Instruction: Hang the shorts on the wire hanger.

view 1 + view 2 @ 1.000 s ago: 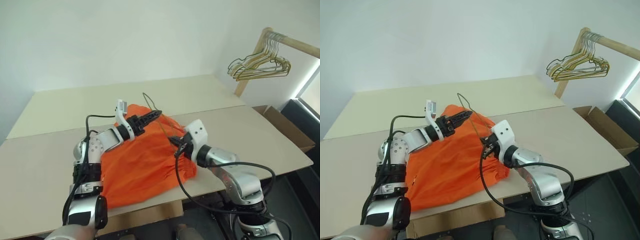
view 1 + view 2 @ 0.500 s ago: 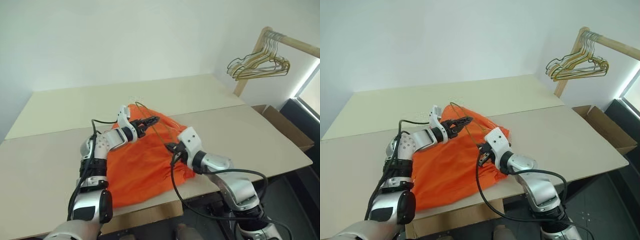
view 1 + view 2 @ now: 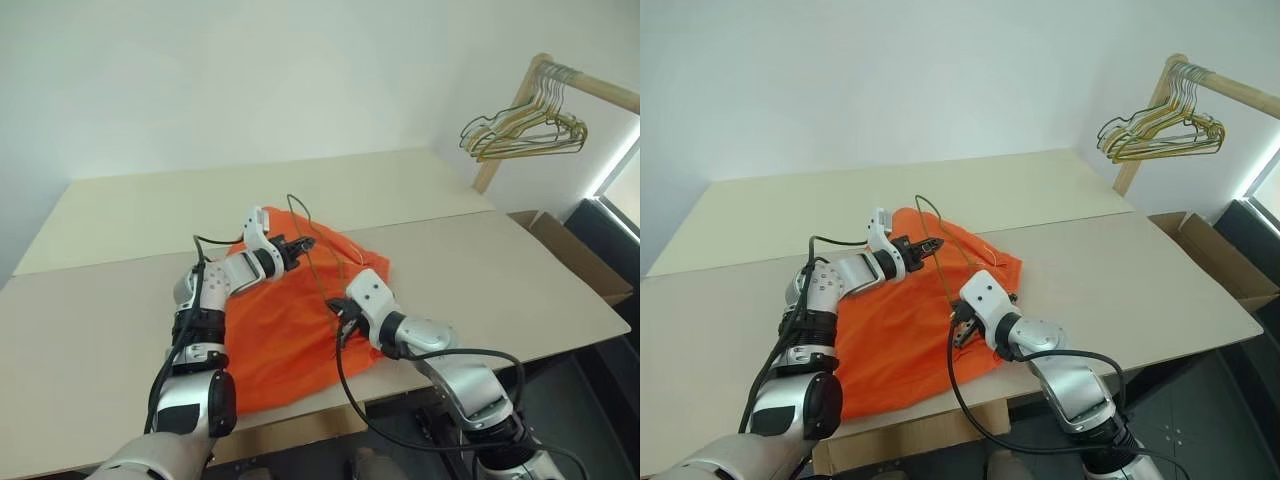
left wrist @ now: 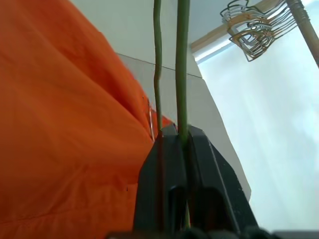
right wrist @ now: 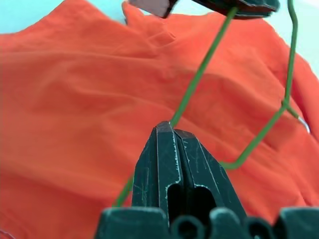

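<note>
Left gripper (image 4: pixel 175 137) and right gripper (image 5: pixel 172 130) both clamped on wire hanger (image 5: pixel 199 74), above shorts (image 3: pixel 280 330)

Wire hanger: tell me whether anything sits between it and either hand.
Nothing visible does. The left hand is shut on the wire hanger, and the right hand is shut on its wire too, above the shorts.

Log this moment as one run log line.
left gripper: shut on hanger | right gripper: shut on hanger | shorts: on table
</note>
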